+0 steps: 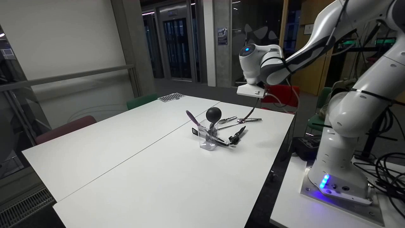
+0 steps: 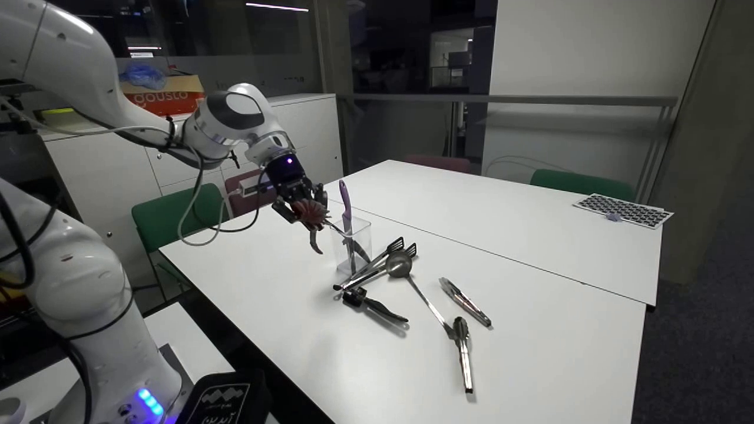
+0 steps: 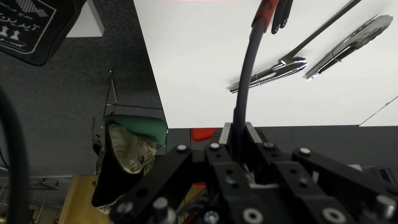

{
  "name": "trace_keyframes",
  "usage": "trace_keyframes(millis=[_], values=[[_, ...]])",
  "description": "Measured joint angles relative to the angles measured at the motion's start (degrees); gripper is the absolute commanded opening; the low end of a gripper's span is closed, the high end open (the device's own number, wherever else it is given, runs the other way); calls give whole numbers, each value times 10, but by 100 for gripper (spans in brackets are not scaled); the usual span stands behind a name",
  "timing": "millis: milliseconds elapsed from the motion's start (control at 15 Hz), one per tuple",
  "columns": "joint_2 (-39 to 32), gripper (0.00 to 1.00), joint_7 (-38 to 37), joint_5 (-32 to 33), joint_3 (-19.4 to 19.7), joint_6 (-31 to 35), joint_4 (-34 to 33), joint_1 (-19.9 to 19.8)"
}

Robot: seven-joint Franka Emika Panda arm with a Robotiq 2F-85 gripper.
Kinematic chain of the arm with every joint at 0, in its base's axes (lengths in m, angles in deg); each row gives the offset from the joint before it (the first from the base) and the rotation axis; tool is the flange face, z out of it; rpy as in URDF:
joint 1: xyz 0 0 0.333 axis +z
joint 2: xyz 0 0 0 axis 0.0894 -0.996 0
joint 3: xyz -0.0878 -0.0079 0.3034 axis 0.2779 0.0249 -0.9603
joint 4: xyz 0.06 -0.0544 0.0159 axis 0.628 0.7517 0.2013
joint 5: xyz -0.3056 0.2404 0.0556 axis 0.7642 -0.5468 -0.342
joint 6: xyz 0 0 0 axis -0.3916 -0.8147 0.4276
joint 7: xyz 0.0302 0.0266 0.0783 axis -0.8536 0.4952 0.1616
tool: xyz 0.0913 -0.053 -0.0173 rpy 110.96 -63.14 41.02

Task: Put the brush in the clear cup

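The brush has a dark red ribbed head (image 2: 310, 213) and a dark handle with a red end. My gripper (image 2: 302, 205) is shut on the handle (image 3: 248, 62), and the jaws (image 3: 238, 129) press it from both sides in the wrist view. The handle also shows hanging down in an exterior view (image 1: 252, 110). The clear cup (image 2: 363, 231) stands upright on the table, with a purple-handled tool in it; it also shows in an exterior view (image 1: 207, 145). My gripper is above table height, apart from the cup in an exterior view. The cup is out of the wrist view.
A black-handled tool (image 2: 383, 309), slotted turners (image 2: 393, 244), a ladle (image 2: 399, 265) and two tongs (image 2: 464, 359) (image 2: 465, 303) are by the cup or on the white table (image 1: 158, 183). A patterned sheet (image 2: 624, 209) lies at a far corner. Chairs stand round the table.
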Motion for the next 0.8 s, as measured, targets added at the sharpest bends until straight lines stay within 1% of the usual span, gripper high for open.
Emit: trace_keyframes(millis=[133, 200, 333, 600, 667, 800], values=[[40, 3, 34, -26, -10, 0, 23, -3], [55, 13, 54, -38, -12, 0, 33, -4], [74, 13, 105, -57, -12, 0, 49, -8], [81, 13, 123, -61, -12, 1, 57, -12], [81, 3, 123, -61, -12, 1, 57, -12], [81, 3, 124, -64, -15, 1, 57, -16]])
